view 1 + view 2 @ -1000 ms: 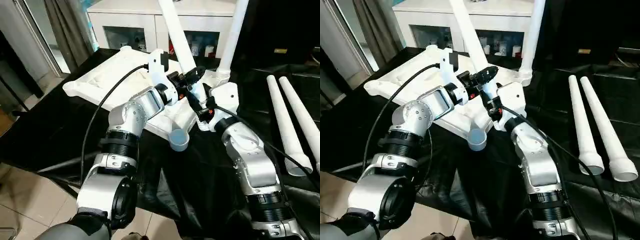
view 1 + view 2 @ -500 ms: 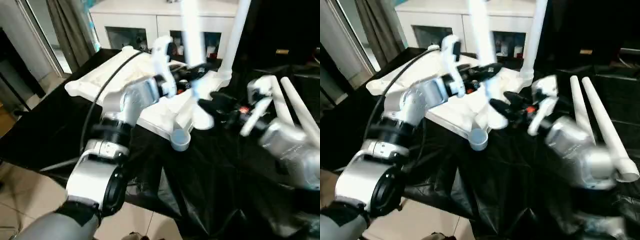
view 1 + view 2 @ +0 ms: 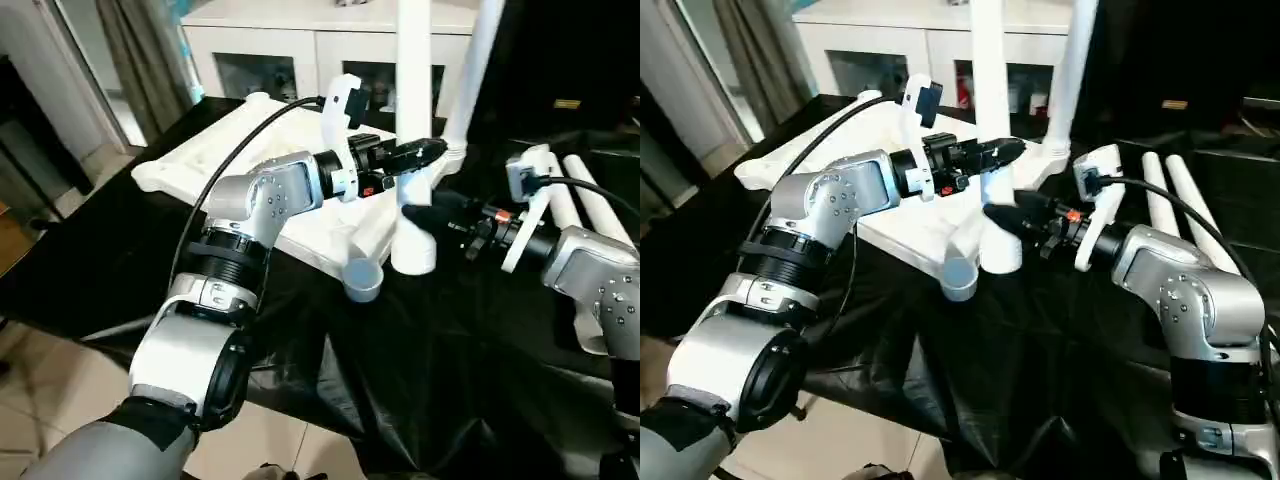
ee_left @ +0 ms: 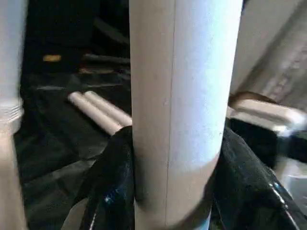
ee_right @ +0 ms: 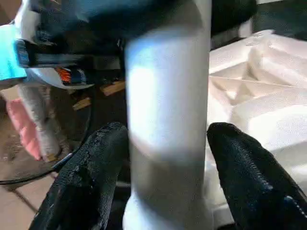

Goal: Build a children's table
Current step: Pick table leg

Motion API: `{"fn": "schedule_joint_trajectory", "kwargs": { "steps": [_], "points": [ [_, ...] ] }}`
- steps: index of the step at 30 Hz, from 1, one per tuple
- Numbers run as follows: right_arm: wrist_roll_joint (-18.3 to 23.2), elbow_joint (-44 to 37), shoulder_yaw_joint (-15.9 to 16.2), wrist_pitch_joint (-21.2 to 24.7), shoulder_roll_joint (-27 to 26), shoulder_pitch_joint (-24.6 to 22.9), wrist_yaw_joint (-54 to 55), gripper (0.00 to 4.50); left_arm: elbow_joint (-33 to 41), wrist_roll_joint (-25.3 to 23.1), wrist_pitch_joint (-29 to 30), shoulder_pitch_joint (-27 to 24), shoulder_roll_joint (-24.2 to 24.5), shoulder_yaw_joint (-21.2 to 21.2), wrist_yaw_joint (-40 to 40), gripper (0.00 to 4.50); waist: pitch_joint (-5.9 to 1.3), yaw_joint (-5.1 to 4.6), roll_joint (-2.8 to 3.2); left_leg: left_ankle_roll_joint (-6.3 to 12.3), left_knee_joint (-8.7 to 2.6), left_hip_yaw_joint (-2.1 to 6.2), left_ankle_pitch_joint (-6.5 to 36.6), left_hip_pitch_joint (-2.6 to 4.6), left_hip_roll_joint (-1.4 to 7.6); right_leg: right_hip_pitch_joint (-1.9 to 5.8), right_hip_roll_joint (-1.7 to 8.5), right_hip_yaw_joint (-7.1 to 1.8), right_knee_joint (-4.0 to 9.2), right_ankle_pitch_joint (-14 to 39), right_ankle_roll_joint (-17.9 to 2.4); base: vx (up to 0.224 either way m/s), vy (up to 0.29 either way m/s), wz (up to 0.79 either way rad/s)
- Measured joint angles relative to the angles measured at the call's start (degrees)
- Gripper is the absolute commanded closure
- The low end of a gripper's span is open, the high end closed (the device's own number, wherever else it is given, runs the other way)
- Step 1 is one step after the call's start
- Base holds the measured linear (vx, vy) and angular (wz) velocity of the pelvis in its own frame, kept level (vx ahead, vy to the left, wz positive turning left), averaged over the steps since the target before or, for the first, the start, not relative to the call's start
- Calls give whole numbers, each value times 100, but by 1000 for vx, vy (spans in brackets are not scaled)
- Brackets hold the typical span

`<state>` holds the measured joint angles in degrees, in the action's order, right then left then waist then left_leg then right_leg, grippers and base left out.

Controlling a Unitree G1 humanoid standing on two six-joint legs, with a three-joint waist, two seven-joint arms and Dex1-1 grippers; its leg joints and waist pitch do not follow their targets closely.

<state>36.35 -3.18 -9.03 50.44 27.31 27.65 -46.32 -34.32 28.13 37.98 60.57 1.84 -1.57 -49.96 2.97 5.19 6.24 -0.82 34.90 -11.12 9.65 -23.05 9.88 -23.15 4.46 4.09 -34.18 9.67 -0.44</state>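
The white plastic table top (image 3: 240,160) was laid upside down on the black-draped tabletop (image 3: 420,340), with its ribbed side turned up. A round corner socket (image 3: 361,279) at its near edge was seen open, with no leg in it.

One white leg (image 3: 412,130) was held upright at the near right corner of the table top. Its wide lower end (image 3: 413,252) was seen just beside the open socket, but it could not be told if it sat in a socket of its own. The left end effector (image 3: 405,158) was clenched on this leg part way up. In the left wrist view, the leg (image 4: 182,110) was pressed between the two black fingers (image 4: 115,182).

The right end effector (image 3: 425,205) was reached in from the right, lower down on the same leg. In the right wrist view, its fingers (image 5: 91,172) were spread on both sides of the leg (image 5: 168,120) with small gaps, so the leg was not gripped by them.

A second leg (image 3: 468,80) was stood upright at the far right corner of the table top. Two more legs (image 3: 600,205) were laid side by side on the black cloth, well apart to the right, behind the right arm.

A white cabinet (image 3: 300,40) was seen behind the work.
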Motion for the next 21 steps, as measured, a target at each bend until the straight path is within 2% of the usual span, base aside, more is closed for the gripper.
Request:
{"fn": "schedule_joint_trajectory", "kwargs": {
  "steps": [4, 15, 21],
  "points": [
    [153, 0, 18, 170, 89, 66, -184, 148, 205, 101, 58, -4, 40, 107, -385, 261, 0, 44, 0, 1, 3, -2, 0, 0, 0, 0, 1, -1, -2, 0, -1, 0, 0, 0],
    [177, 3, 372, 310, 382, 79, -582, 148, 392, 83, 80, -156, 232, 430, -979, 261, 3, 118, -5, 1, 8, -3, 0, 1, 0, -1, 1, -4, -11, 0, 0, 0, 0, 0],
    [176, 66, 523, 394, 442, 150, -756, 207, 396, 29, 67, -155, 301, 558, -1134, 261, 4, 124, -9, 1, 11, -4, -1, 1, 0, -1, 2, -5, -14, 0, 0, 0, 0, 0]
  ]
}}
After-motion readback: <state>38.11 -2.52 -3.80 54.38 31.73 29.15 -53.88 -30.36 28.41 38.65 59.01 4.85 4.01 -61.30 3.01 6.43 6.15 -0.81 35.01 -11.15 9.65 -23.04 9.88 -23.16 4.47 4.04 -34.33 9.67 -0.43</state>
